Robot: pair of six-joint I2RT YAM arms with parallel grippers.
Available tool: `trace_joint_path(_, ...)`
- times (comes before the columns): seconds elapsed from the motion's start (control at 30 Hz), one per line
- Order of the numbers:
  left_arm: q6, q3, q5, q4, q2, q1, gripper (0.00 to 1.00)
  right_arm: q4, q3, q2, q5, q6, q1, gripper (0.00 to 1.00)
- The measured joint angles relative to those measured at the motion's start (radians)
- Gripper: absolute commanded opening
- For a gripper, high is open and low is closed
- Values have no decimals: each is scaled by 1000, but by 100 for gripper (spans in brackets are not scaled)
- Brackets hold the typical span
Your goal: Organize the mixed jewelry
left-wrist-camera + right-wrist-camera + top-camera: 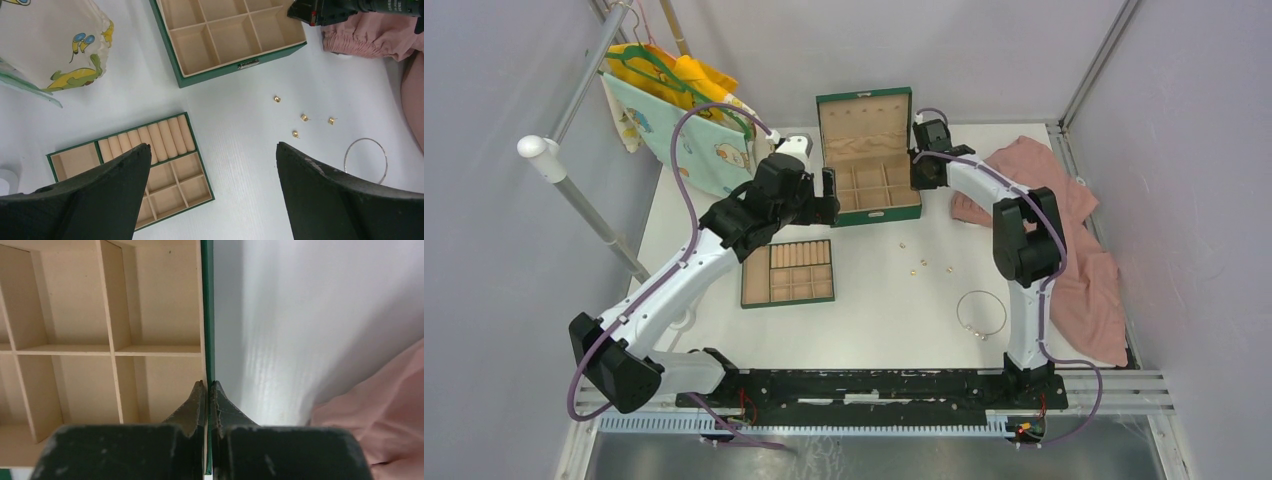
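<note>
Left claw (212, 150): spread, free above the desk (240, 105).
Gold pieces (302, 118): we see them loose toward its right.
Right claw (207, 385): pinching the green box (207, 300) wall.

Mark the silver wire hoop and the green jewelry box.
thin silver wire hoop (365, 139): left wrist view, top of the arc.
green box with tan compartments (879, 215): top external view, front wall.

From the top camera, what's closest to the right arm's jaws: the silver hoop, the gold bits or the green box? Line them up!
1. Green box: jaws of the right gripper pinch its right wall.
2. Gold pieces: mid-table, nearer the bases.
3. Silver hoop: farthest, near the right arm's base.
</note>
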Motion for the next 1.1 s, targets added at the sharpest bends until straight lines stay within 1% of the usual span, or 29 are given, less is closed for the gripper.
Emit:
trace_joint_path(0.13,0,0,3,-8,5,0,100,-2,-7,-7,32,-77,-10,1)
trace_joint_path(0.3,0,0,2,-25,5,0,100,21,-138,-95,77,-129,-26,3)
trace_joint_path(0.33,0,0,2,-27,5,0,100,20,-166,-116,86,-139,-34,7)
trace_joint_path(0.4,0,0,3,-30,5,0,100,15,-205,-146,100,-152,-51,27)
trace_joint_path(0.43,0,0,3,-31,5,0,100,11,-220,-159,104,-162,-60,39)
trace_joint_path(0.47,0,0,3,-31,5,0,100,3,-229,-168,112,-165,-66,48)
trace_joint_path(0.6,5,0,2,-31,5,-3,100,-56,-248,-218,128,-184,-84,64)
trace_joint_path(0.67,18,1,-3,-31,5,-12,100,-71,-255,-268,129,-185,-86,64)
trace_joint_path(0.73,34,1,-23,-30,6,-37,100,-65,-298,-364,126,-182,-85,64)
trace_joint_path(0.8,43,-2,-30,-26,7,-62,100,-46,-385,-496,117,-179,-83,64)
trace_joint_path(0.83,45,-8,-34,-18,7,-75,100,-19,-471,-600,98,-177,-81,64)
trace_joint_path(0.87,46,-16,-36,-12,7,-85,100,-18,-502,-638,95,-175,-80,64)
trace_joint_path(0.93,47,-52,-49,17,10,-121,100,19,-635,-755,71,-167,-68,66)
trace_joint_path(1.0,47,-89,-51,41,24,-161,100,30,-753,-811,55,-155,-48,69)
trace_joint_path(1.1,47,-114,-49,53,81,-218,100,19,-871,-797,40,-132,0,69)
